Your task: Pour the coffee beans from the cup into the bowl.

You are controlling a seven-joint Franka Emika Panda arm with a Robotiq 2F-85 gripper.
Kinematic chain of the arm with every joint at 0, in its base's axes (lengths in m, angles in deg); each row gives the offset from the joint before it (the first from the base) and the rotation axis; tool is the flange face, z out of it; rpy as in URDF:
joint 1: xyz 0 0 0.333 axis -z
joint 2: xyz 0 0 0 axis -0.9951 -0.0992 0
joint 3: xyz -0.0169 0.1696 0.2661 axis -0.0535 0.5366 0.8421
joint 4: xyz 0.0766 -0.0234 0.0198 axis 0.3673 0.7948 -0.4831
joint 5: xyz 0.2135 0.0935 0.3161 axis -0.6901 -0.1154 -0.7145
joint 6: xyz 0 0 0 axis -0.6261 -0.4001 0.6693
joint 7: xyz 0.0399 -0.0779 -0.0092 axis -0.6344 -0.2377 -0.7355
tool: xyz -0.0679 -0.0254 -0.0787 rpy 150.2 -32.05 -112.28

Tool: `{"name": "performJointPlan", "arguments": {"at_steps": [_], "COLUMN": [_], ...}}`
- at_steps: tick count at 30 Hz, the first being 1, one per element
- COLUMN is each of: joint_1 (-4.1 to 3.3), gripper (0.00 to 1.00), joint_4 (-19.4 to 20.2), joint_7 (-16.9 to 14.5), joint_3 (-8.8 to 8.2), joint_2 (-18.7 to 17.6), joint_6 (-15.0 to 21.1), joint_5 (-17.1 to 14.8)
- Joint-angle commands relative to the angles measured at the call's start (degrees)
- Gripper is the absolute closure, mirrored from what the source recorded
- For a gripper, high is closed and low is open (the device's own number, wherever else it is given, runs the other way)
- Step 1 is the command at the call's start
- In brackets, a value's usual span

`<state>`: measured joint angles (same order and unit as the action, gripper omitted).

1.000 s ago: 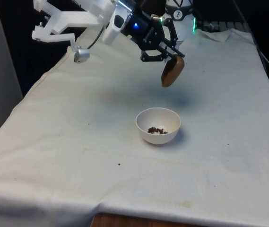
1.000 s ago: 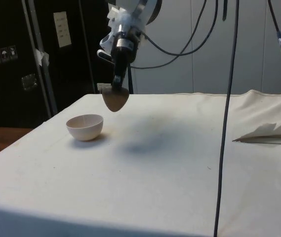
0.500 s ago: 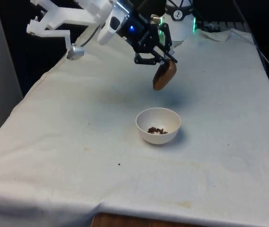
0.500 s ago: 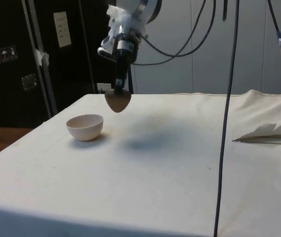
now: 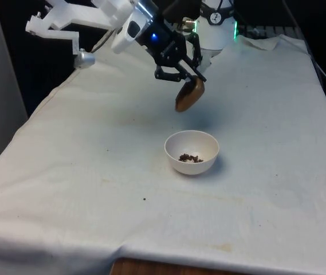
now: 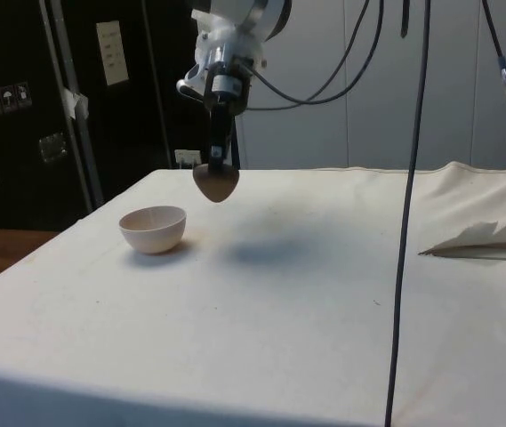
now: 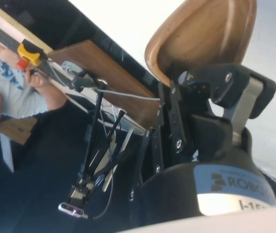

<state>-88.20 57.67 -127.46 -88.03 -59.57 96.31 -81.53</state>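
Cup [image 5: 189, 95]: small brown wooden one, held in the air above the table [image 5: 94, 189], tipped well over, and sitting at about 12 o'clock from the bowl [image 5: 191, 152] in the front view. In the wrist view its hollow [image 7: 201, 34] looks bare, no beans visible. Gripper [image 5: 181, 74] is clenched on the cup's rim, one finger inside the wall and one outside. Judged light and rigid, smooth-finished, so apt to slip or swivel if pinched loosely; the rim is the sensible place to hold it, as now. Bowl is white, upright on the cloth, with a small heap of coffee beans [image 5: 190, 157] at its bottom. Pour looks done. One stray dark speck [image 5: 144, 199] on the cloth at about 8 o'clock from the bowl; cannot tell if a bean.
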Motion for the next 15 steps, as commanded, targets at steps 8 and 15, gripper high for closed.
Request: {"name": "performJointPlan", "arguments": {"at_steps": [8,15], "joint_1": [0.0,-0.46], "gripper": [0.99,0.99], "joint_4": [0.1,0.3], "joint_7": [1.0,2.7], "joint_3": [-0.06,-0.34], "joint_2": [-0.1,0.1], "joint_6": [2.6,5.8], "joint_5": [1.1,2.9]}}
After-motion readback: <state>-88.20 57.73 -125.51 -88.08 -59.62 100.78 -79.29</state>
